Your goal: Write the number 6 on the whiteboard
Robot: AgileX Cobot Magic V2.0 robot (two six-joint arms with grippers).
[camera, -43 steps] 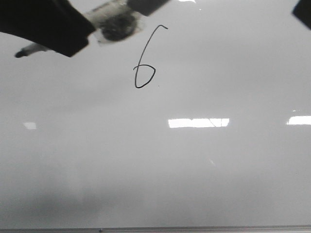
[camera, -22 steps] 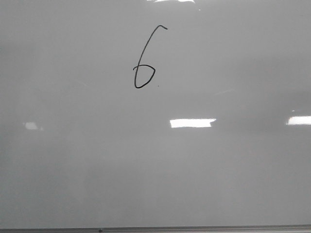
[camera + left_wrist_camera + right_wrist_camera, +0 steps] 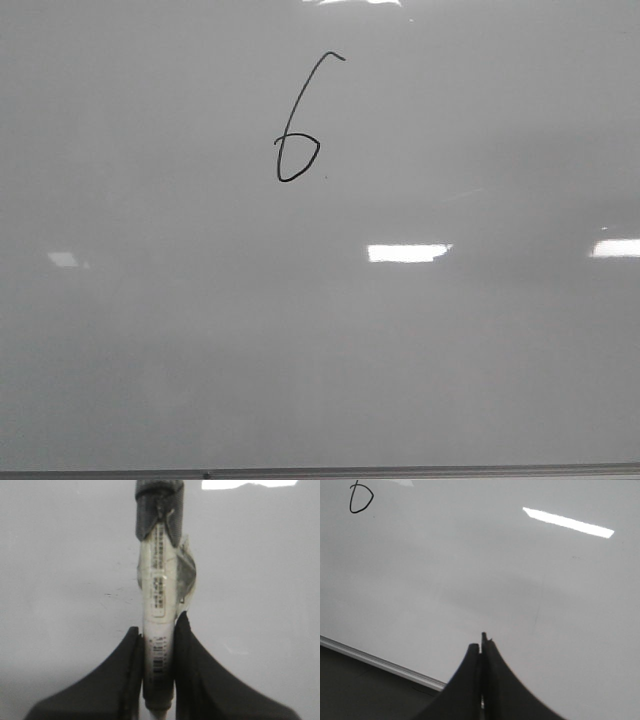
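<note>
The number 6 (image 3: pixel 297 120) is drawn in thin black line on the whiteboard (image 3: pixel 320 350), above the middle of the front view; its loop also shows in the right wrist view (image 3: pixel 361 498). Neither gripper shows in the front view. In the left wrist view my left gripper (image 3: pixel 159 636) is shut on a white marker (image 3: pixel 160 590) with a dark cap, held over the whiteboard (image 3: pixel 60 580). In the right wrist view my right gripper (image 3: pixel 481 647) is shut and empty, above the whiteboard (image 3: pixel 520 580) near its frame.
The board's thin grey frame edge (image 3: pixel 320 472) runs along the near side, and shows in the right wrist view (image 3: pixel 380 663) with a dark surface (image 3: pixel 355 690) beyond it. Bright light reflections (image 3: pixel 408 253) lie on the board.
One second ago my left arm with the marker was over the board's upper left in the front view. It has moved out of that view. The 6 is unchanged.
</note>
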